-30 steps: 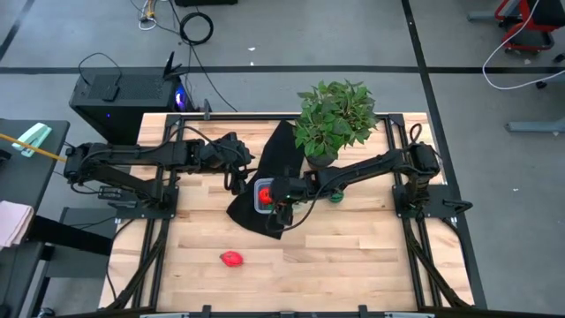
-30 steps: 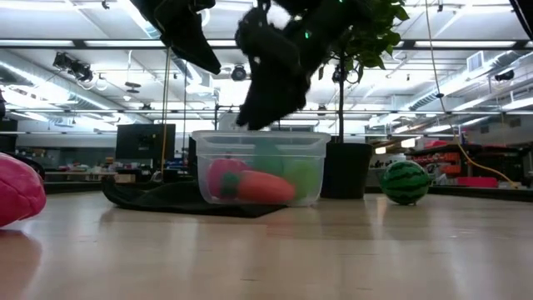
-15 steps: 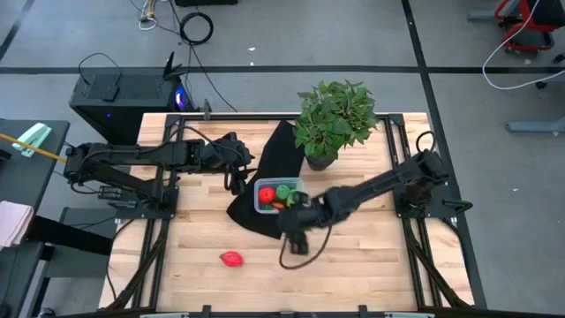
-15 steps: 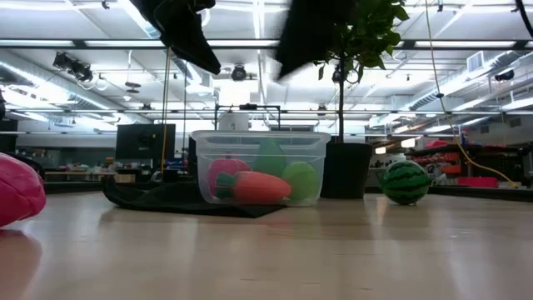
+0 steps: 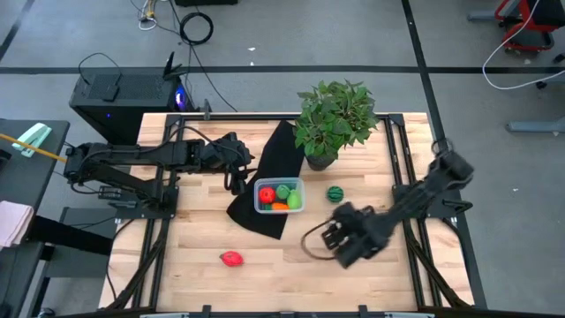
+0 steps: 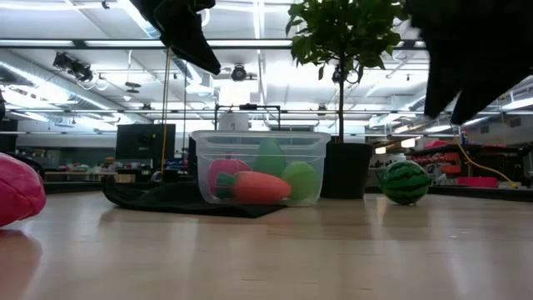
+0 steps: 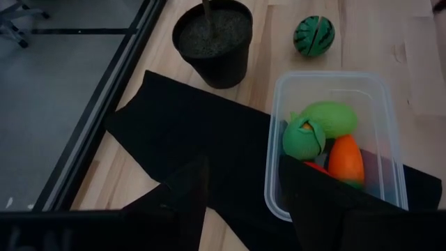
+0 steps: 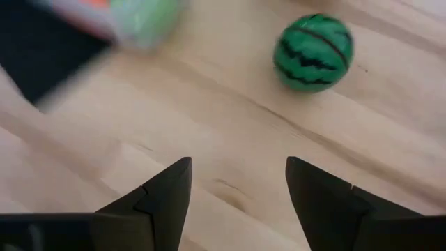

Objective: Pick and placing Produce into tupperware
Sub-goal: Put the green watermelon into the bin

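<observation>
The right end effector (image 5: pixel 340 240) hovers wide open and empty; the watermelon ball (image 8: pixel 313 52) lies just ahead, the box (image 5: pixel 279 195) farther off. A careless approach could roll it away.

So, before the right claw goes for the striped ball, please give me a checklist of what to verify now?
1. Right claw open and empty: ok.
2. Striped ball free on the table, nothing touching it: ok.
3. Box upright, lid off: ok.
4. Room left in the box: cannot tell; four pieces already fill it.
5. Left claw out of the path: ok, it hovers beside the box.
6. Red fruit also outside the box: ok.
</observation>
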Controlling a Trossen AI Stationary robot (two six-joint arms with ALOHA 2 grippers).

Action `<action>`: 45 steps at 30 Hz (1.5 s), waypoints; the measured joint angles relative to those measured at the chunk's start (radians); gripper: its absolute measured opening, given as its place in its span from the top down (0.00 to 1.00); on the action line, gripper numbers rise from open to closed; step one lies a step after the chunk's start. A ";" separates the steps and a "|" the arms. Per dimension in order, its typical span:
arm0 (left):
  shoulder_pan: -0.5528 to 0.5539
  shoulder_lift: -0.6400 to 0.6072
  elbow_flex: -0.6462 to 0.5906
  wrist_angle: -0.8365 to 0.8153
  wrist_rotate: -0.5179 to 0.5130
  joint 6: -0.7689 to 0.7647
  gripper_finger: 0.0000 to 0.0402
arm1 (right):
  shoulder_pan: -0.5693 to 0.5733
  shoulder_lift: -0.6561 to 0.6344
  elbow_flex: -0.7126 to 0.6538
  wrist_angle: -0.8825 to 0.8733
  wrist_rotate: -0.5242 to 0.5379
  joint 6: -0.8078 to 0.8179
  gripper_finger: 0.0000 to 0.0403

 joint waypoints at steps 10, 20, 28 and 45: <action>0.000 0.000 0.000 0.000 0.000 0.000 0.55 | 0.144 -0.396 -0.344 0.130 0.101 0.093 0.41; 0.000 0.000 0.000 -0.001 0.000 0.000 0.53 | 0.041 -0.590 -0.545 0.291 0.086 -0.163 0.26; 0.000 0.000 0.000 -0.001 0.000 -0.001 0.53 | -0.123 -0.596 -0.603 0.364 0.036 -0.264 0.10; 0.001 0.000 0.000 -0.001 0.000 -0.002 0.54 | -0.431 -0.591 -0.619 0.582 -0.165 -0.601 0.01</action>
